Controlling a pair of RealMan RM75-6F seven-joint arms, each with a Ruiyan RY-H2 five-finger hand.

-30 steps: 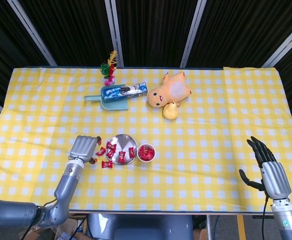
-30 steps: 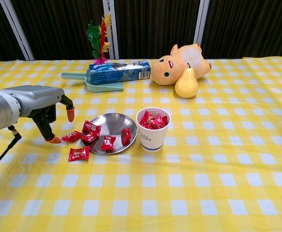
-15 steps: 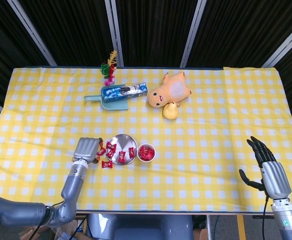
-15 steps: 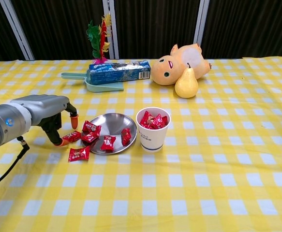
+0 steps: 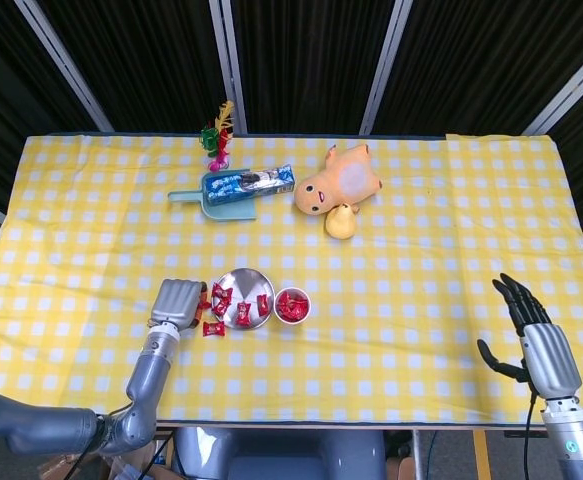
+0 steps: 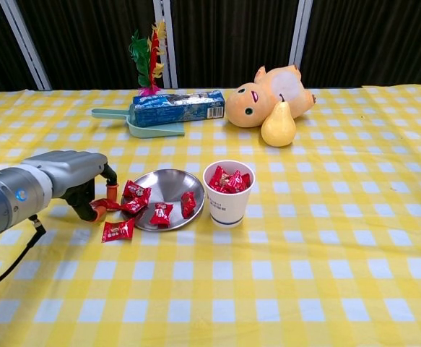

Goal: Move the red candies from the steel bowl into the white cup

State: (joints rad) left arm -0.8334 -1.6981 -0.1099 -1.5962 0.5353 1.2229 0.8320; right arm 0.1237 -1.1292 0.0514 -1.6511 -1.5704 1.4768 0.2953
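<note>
The steel bowl [image 6: 170, 183] [image 5: 248, 281] sits at the table's front left with four red candies [image 6: 161, 213] in it. One more candy [image 6: 118, 230] lies on the cloth in front of it. A further red candy [image 6: 110, 204] lies just off the bowl's left rim. My left hand [image 6: 76, 182] [image 5: 177, 301] hangs over that candy, its orange fingertips [image 6: 111, 190] curled on either side; the thumb tip touches the wrapper. The white cup [image 6: 227, 204] [image 5: 292, 306] stands right of the bowl, with red candies inside. My right hand [image 5: 531, 335] is far right, fingers spread, empty.
At the back lie a teal dustpan [image 6: 113, 114] with a blue package [image 6: 178, 107] on it, a feather toy [image 6: 146, 61], an orange plush animal [image 6: 268, 94] and a yellow pear [image 6: 278, 126]. Yellow checked cloth covers the table.
My left hand has moved right and lower, towards the bowl's left rim, and its fingertips now bracket the candy lying there. The right hand has not moved.
</note>
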